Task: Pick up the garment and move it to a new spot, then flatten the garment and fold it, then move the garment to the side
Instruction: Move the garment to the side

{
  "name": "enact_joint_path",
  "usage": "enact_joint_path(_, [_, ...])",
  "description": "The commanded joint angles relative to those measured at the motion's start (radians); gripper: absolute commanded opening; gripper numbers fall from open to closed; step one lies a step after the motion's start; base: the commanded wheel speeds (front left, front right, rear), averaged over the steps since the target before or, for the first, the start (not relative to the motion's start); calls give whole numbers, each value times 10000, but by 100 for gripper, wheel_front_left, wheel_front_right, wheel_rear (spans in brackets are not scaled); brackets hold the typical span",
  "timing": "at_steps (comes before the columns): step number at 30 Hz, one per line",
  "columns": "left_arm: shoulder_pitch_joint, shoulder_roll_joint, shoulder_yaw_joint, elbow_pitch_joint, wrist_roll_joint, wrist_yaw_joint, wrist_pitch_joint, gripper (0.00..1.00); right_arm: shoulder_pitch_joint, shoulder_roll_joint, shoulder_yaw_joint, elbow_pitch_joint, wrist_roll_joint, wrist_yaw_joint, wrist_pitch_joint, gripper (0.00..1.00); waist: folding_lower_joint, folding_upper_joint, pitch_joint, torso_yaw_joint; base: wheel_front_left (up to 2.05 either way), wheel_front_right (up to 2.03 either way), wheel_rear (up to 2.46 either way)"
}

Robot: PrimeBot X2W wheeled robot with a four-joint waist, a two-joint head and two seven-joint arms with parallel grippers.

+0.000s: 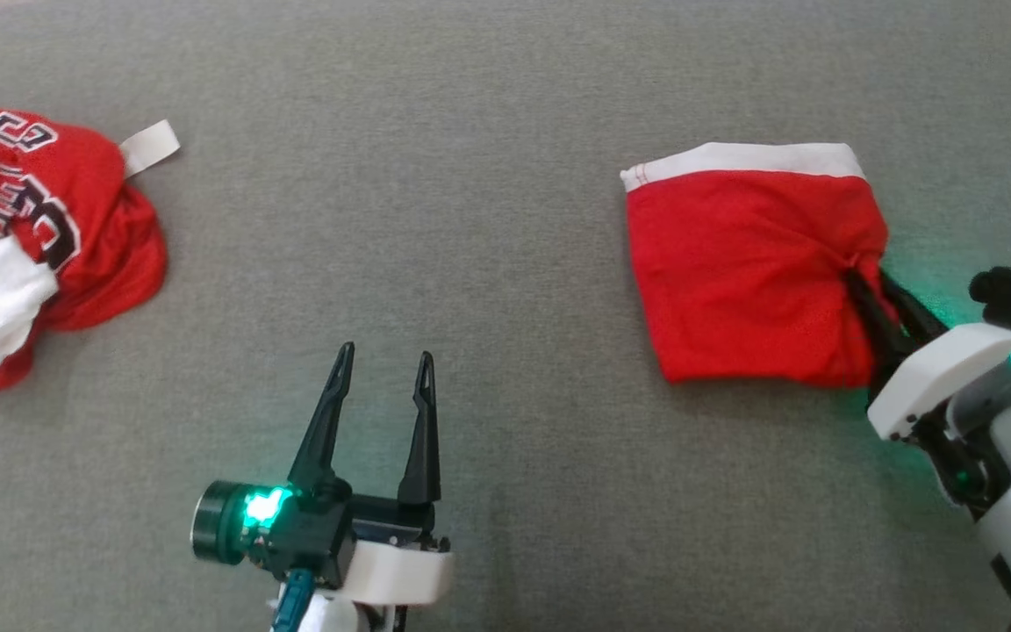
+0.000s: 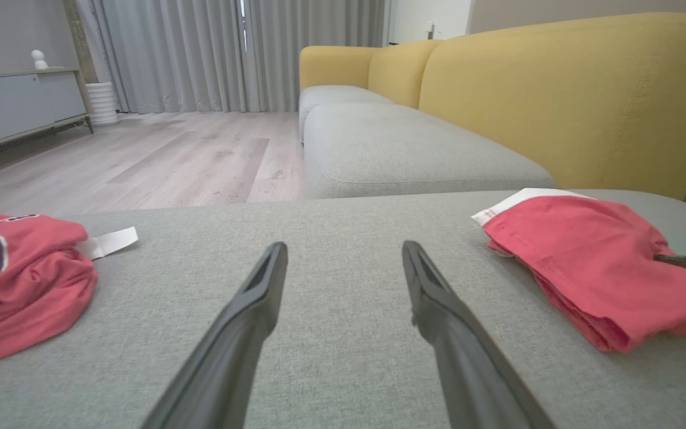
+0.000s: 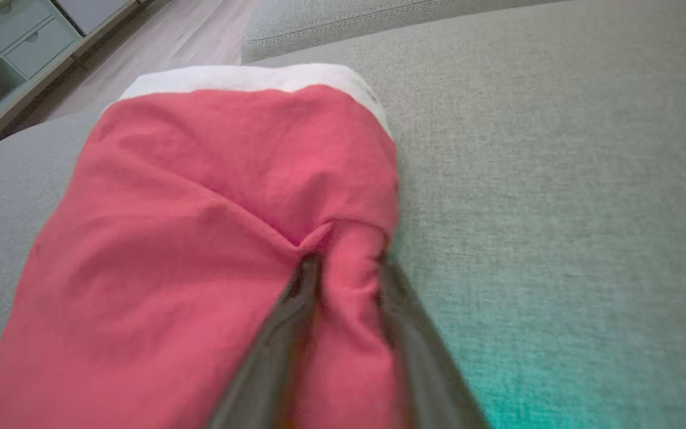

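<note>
Task's thing: the folded garment (image 1: pixel 742 263), red with a white band, lies flat on the right half of the grey cushion (image 1: pixel 488 175).
Its lie: about as wide as it is deep in the head view. The white band runs left to right along the far edge.
Right fingers (image 3: pixel 280 328): narrowed onto a pinch of red cloth at the garment's right edge, about midway along it. Creases fan out from the pinch.
Left fingers (image 1: pixel 326 421): spread wide and holding nothing, low over the middle of the cushion, pointing away from the robot.
Key relation: the garment lies ahead and to the left of the right fingers, which grip it. It lies well to the right of the left fingers, so the right arm is the nearer one.
Step, as I judge it: folding looks done, so what remains is carrying the garment to the side.
What the move calls for: a single pinch at one side may let the layers sag open, so a low drag looks safer than a high lift.
Elsewhere: a crumpled jersey (image 1: pixel 40 237) sits at the cushion's far left, well apart.
</note>
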Motion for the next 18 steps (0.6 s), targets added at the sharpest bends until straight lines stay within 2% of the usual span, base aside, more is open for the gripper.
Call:
enact_joint_path(1, [-318,-15,178,-242,-12,25,-65,100,-230,-401,218,-158,154,65,-97,0,-1,0,24,-111,0,0,0])
enact_joint_path(6, [-524,-15,215,-315,35,-49,-65,100,-821,-1119,675,212,395,65,-563,0,-1,0,165,-547,0,0,0])
enact_joint_path(13, [-1227,-14,135,-522,501,-364,-65,100,-1931,-3147,1077,890,-172,65,-731,0,-1,0,1077,-1474,0,0,0])
enact_joint_path(18, [-1619,-3,76,-466,715,-549,-65,100,-2618,-3892,1096,1257,-376,65,-847,0,-1,0,1615,-1861,0,0,0])
